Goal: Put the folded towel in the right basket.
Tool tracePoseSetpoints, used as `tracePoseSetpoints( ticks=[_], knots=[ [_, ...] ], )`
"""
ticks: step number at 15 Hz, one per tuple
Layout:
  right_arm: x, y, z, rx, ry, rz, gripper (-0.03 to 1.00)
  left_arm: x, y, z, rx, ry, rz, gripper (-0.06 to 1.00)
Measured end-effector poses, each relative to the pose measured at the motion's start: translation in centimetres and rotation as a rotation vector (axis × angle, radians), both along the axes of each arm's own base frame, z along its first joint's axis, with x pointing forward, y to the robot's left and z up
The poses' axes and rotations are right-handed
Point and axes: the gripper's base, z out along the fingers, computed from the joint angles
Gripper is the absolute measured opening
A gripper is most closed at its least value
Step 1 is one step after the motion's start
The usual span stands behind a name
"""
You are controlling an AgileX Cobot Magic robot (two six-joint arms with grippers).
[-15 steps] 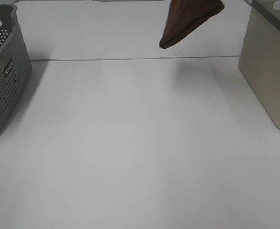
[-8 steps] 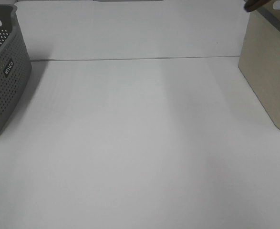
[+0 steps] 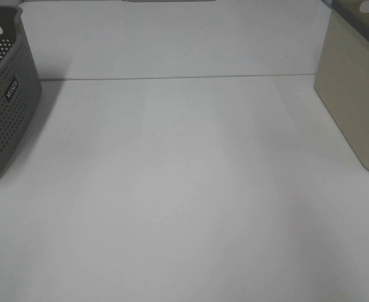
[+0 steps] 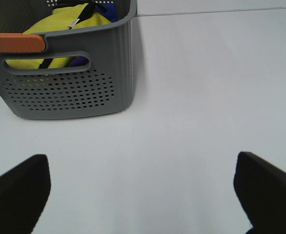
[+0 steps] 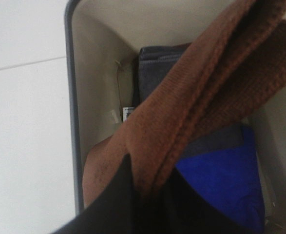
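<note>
**A:** What are your right fingers doing?

**B:** My right fingers (image 5: pixel 118 200) are pinching one end of the folded towel (image 5: pixel 206 87). The brown cloth is hanging over the open mouth of the right basket (image 5: pixel 72 97), above a dark grey cloth (image 5: pixel 157 61) and a blue cloth (image 5: pixel 220 185) lying inside. I cannot tell whether it is touching them. The towel is hiding most of my fingers.

**A:** And the left ones?

**B:** My left fingers (image 4: pixel 21 187) are standing spread wide, gripping nothing, over the table (image 4: pixel 191 97). The left basket (image 4: pixel 69 92) is sitting beyond them, holding a yellow cloth (image 4: pixel 60 24).

**A:** Is the high camera showing any of this?

**B:** It is showing the table and both baskets, each cut off at the frame's edge. My fingers are sitting outside its frame. From there the right basket is showing mostly its outer wall, and the wrist views alone are giving me each basket's contents.
</note>
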Motion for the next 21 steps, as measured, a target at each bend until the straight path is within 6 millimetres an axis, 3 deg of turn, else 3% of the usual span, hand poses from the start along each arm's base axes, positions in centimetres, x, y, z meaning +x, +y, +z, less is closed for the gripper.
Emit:
tracePoseSetpoints(
  ticks=[2,3,4,5,8,10,15,21],
  knots=[
    [2.2,-0.5,-4.1,0.026,0.091,-0.007,0.09,0.0,0.0,0.0,0.0,0.0,0.0,0.97],
    [2.5,-0.6,-4.6,0.032,0.101,-0.013,0.13,0.0,0.0,0.0,0.0,0.0,0.0,0.97],
    [3.1,-0.8,-6.0,0.04,0.134,-0.037,0.26,0.0,0.0,0.0,0.0,0.0,0.0,0.97],
    [3.1,-0.8,-6.0,0.04,0.134,-0.037,0.26,0.0,0.0,0.0,0.0,0.0,0.0,0.97],
    [3.4,-1.0,-6.8,0.044,0.153,-0.053,0.54,0.0,0.0,0.0,0.0,0.0,0.0,0.97],
    [3.2,0.0,-6.0,0.083,0.133,-0.046,0.58,0.0,0.0,0.0,0.0,0.0,0.0,0.97],
    [2.0,6.5,-2.0,0.056,0.051,0.094,0.59,0.0,0.0,0.0,0.0,0.0,0.0,0.97],
    [-2.9,11.0,3.6,0.038,-0.06,0.19,0.59,0.0,0.0,0.0,0.0,0.0,0.0,0.97]
  ],
)
